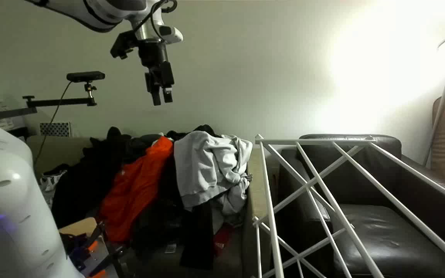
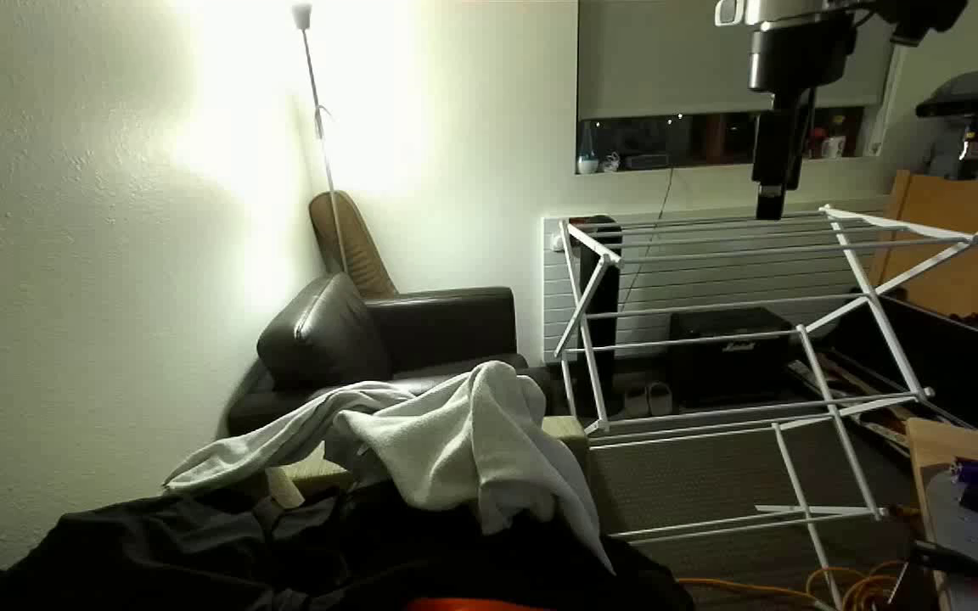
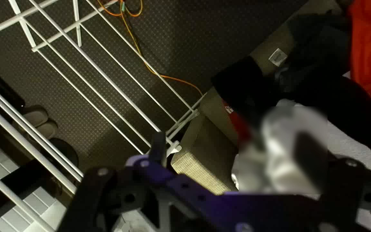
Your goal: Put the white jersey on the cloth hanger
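White jersey (image 1: 207, 166): it lies crumpled on the black clothes (image 2: 226, 543) and partly on the beige sofa (image 1: 256, 193).
Gripper (image 1: 162, 96): its two fingers are widely spread; in an exterior view it hangs above the white jersey, at eleven o'clock from it.
Cloth hanger (image 1: 310, 184): in the same view it stands near the white jersey, at three o'clock.
Orange garment (image 1: 139, 189): it lies beside the white jersey, at about nine o'clock.
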